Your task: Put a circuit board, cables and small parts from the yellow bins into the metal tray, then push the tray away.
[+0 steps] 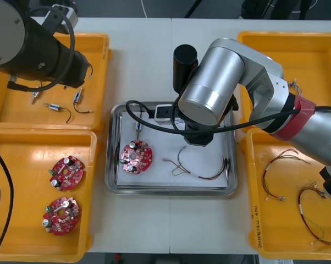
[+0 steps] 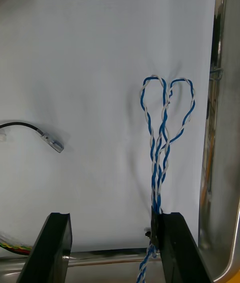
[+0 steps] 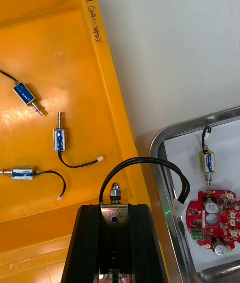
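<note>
In the metal tray (image 1: 114, 186) I note the circuit board (image 1: 137, 157) near-left and the red and yellow cable (image 1: 198, 168) near-right. My right tool (image 2: 114, 219) stands spread over the tray's far side, with the blue and white cable (image 2: 161, 133) just beside one finger. The left tool (image 3: 117, 209) is over the far-left yellow bin (image 3: 75, 38); I cannot tell its grip.

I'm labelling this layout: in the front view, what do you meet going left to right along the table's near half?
Near-left yellow bin → its two circuit boards → tray's circuit board → red and yellow cable → near-right yellow bin.
</note>
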You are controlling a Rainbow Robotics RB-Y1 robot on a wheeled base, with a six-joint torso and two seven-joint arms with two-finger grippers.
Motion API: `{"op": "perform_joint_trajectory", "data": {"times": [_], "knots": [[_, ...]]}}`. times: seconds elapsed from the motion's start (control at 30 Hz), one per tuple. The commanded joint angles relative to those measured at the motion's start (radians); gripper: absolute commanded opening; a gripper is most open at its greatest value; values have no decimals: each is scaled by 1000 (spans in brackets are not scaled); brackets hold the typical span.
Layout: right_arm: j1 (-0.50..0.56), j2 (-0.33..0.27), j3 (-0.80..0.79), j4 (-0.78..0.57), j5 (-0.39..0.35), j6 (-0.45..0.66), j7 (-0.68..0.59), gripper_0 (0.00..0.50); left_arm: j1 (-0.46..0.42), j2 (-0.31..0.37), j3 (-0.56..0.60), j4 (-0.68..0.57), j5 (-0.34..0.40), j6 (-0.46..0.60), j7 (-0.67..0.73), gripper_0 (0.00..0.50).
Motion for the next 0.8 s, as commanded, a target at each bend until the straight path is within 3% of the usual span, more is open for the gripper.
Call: {"op": "perform_joint_trajectory", "data": {"times": [0.03,0.17,0.8], "knots": [[-42,21,-30,-36,11,7,5,0,47,-16,56,-75,18,6,126,3],[-42,21,-30,-36,11,7,5,0,78,-14,74,-99,46,6,120,3],[-36,36,-27,-25,22,10,8,0,53,-14,73,-86,46,6,126,1]]}}
